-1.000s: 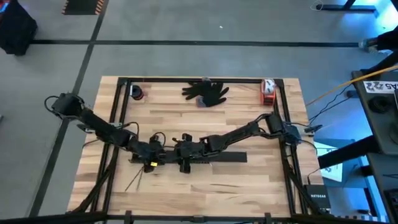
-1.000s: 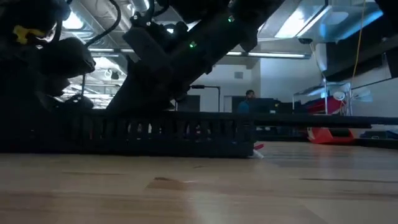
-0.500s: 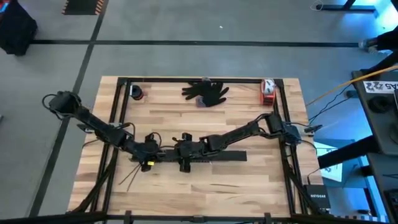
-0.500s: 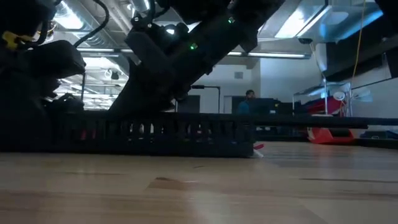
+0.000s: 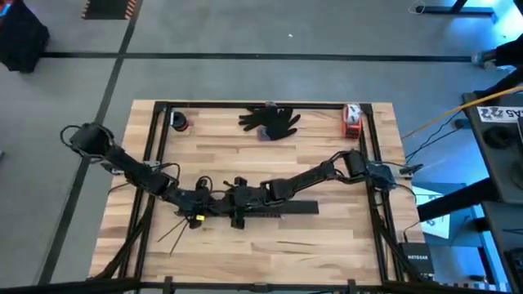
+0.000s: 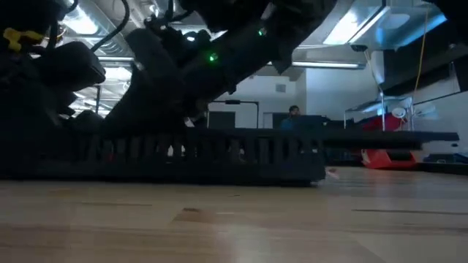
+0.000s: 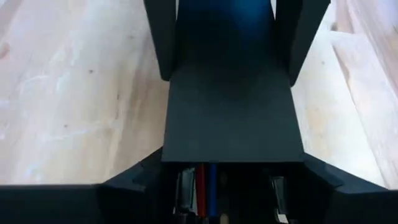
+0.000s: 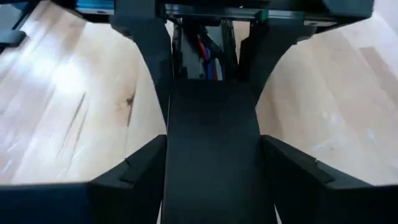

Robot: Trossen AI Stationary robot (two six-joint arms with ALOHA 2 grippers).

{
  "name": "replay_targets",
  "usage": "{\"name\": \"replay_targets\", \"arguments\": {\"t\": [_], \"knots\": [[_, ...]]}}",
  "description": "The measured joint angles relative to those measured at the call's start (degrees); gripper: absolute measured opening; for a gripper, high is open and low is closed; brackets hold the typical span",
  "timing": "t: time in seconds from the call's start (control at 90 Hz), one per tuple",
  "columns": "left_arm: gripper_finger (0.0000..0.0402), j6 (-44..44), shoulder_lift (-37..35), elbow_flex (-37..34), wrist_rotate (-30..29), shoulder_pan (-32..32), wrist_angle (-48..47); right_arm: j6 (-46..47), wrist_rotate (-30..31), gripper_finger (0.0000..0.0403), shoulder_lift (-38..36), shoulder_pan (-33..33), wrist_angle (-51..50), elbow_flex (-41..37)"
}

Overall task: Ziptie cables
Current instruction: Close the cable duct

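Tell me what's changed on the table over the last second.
The long black slotted bar slid a little toward the left arm's side, and the right gripper moved that way with it. The left gripper stayed at the bar's other end. The black glove did not move, but the loose strips shifted a little.
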Motion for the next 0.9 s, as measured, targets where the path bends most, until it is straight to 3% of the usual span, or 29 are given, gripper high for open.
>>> {"name": "replay_targets", "arguments": {"t": [0.244,0.367,0.522,0.9], "knots": [[0.0249,-1.52,1.52,0.65,-0.01,0.87,1.44,-2.36,0.21,0.0225,0.13,-0.16,-2.26,0.96],[0.0276,-0.65,0.74,0.64,2.65,2.34,0.89,-2.34,0.36,0.0225,0.13,-0.21,-2.92,1.01],[0.0285,-2.35,-3.33,1.15,5.63,2.74,-2.30,-2.52,-0.27,0.0225,0.03,-0.19,-4.53,1.11],[0.0283,-5.90,-17.28,2.22,6.85,2.47,-20.39,-2.84,-0.03,0.0225,-0.04,-0.17,-5.69,1.09]]}}
